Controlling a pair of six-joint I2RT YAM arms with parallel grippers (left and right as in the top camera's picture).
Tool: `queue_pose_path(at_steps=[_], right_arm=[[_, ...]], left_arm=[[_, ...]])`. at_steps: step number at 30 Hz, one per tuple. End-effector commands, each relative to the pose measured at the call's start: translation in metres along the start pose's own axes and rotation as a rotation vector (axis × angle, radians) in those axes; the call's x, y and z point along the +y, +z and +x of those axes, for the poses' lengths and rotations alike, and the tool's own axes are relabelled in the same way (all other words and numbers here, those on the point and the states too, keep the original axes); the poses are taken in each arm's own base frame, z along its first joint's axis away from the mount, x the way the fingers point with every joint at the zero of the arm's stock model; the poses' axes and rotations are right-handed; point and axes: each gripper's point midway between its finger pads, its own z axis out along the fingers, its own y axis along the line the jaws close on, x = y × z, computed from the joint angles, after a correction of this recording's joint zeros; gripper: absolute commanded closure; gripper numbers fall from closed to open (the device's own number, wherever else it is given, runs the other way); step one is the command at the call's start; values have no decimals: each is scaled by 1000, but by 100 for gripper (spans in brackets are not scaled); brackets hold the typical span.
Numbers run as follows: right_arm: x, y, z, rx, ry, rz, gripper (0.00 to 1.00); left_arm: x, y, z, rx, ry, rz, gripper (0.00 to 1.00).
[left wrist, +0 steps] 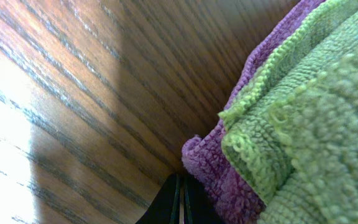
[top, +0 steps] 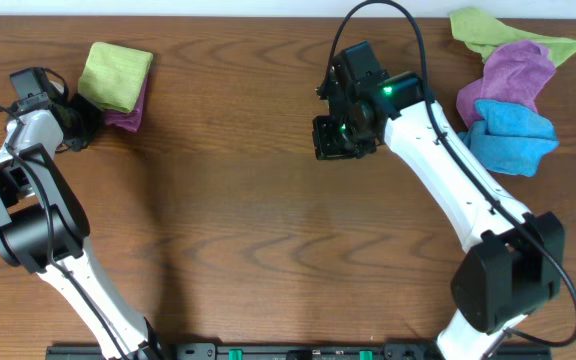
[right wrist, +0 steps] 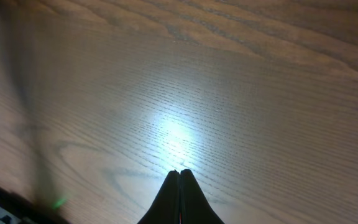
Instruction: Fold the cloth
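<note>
At ten o'clock on the wooden tabletop [top: 228,220], the lime-green square microfibre cloth [top: 116,75] lies folded atop a folded purple cloth [top: 128,115]. The left end effector [left wrist: 180,182], pressed together, sits at the stack's seven o'clock edge. To finish cleanly it should probably back away level so it does not snag the pile. The right end effector [right wrist: 179,175], also pressed together, hovers mid-table.

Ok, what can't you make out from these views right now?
- Overhead: the purple cloth lies mostly under the folded green cloth, so its folds are hidden.
- Left wrist: both of those cloths run off the right edge. No tag shows.
- Overhead: in the right pile, the loose green cloth is partly covered by a second purple cloth.
- Right wrist: the right gripper sees only glary table, no cloth.
</note>
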Motion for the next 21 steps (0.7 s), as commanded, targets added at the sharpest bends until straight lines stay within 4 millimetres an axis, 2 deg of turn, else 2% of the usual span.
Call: queue_pose_path(at_steps=[1, 3, 7, 11, 13, 16, 18, 21], right_arm=[[6, -5, -2, -14, -1, -8, 99], [6, -5, -2, -14, 0, -7, 99], [5, -5, 1, -4, 2, -4, 99], [5, -5, 1, -4, 2, -4, 98], [4, -5, 2, 2, -5, -2, 98], [3, -7, 5, 10, -11, 1, 98], [1, -13, 6, 5, -14, 2, 99], [-5, -36, 7, -34, -21, 27, 99]], left_arm=[[2, 4, 3, 16, -6, -1, 94], [11, -2, 1, 19, -28, -24, 94], [37, -27, -16, -21, -105, -83, 94], [43, -73, -36, -76, -112, -79, 94], [34, -102, -42, -105, -52, -62, 94], [9, -142, -38, -120, 73, -13, 94], [-7, -170, -29, -125, 115, 6, 94], [-40, -213, -4, -123, 235, 59, 94]])
